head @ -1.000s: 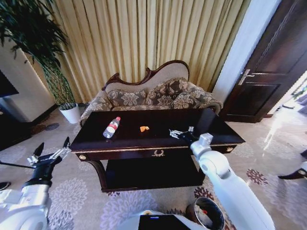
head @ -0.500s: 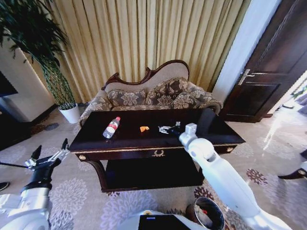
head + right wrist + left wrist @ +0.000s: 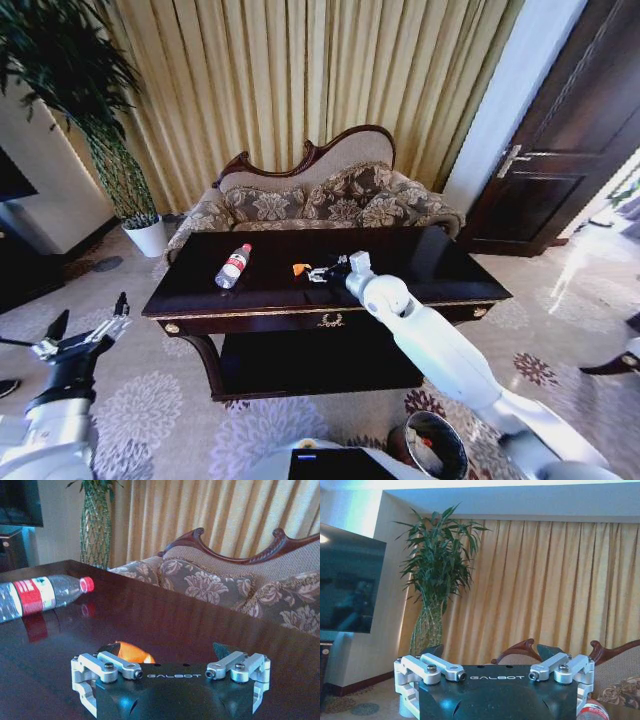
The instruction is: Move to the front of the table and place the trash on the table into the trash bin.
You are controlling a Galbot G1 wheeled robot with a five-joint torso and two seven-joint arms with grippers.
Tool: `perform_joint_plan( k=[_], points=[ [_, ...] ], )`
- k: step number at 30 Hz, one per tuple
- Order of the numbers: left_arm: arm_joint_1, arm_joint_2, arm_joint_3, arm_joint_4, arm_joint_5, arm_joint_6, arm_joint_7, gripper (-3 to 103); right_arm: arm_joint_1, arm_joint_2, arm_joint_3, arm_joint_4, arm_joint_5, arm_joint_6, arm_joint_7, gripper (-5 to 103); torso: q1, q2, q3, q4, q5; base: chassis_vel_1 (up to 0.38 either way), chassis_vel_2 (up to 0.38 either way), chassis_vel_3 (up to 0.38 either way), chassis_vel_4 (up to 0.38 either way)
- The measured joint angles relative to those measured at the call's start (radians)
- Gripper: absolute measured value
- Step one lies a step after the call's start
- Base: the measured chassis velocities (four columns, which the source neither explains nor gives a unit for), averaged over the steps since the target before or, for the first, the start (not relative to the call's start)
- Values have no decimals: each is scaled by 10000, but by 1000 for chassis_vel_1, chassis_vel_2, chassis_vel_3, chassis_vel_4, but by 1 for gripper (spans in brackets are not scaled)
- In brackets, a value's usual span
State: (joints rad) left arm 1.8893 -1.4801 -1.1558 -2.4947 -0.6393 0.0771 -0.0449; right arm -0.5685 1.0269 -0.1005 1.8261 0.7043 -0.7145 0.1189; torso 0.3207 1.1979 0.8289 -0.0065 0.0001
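The dark glossy table (image 3: pixel 440 262) stands in front of me. On it lies the trash: a clear bottle (image 3: pixel 232 266) with a red cap toward the left, also in the right wrist view as the bottle (image 3: pixel 40 595), and a small orange scrap (image 3: pixel 299 268) near the middle. My right gripper (image 3: pixel 320 272) reaches low over the tabletop, open, just right of the scrap. In the right wrist view the orange scrap (image 3: pixel 132 653) lies between the spread fingers of the right gripper (image 3: pixel 167 652), close to one of them. The trash bin (image 3: pixel 430 446) sits on the floor at lower right. My left gripper (image 3: pixel 88 325) hangs open left of the table.
A patterned sofa (image 3: pixel 320 205) stands right behind the table, with curtains beyond it. A potted plant (image 3: pixel 140 215) is at the back left and a dark door (image 3: pixel 560 150) at the right. Patterned carpet lies open on both sides of the table.
My right gripper has swept left across the tabletop, from the right part to just beside the orange scrap. The left arm has moved farther left.
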Motion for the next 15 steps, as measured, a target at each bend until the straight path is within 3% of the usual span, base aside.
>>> perform_joint_plan(
  k=[6, 15],
  points=[
    [-14, -145, 24, 67, 69, -42, 35, 100, 839, -155, -632, 51, 703, -78, 0, 100, 0, 0, 0, 0, -2, 0, 0, 0, 0],
    [-19, -192, -18, 72, 69, -63, 44, 100, 978, -26, -1614, -5, 647, -68, -1, 100, -1, 1, 0, 0, -1, 0, 0, 0, 0]
  ],
)
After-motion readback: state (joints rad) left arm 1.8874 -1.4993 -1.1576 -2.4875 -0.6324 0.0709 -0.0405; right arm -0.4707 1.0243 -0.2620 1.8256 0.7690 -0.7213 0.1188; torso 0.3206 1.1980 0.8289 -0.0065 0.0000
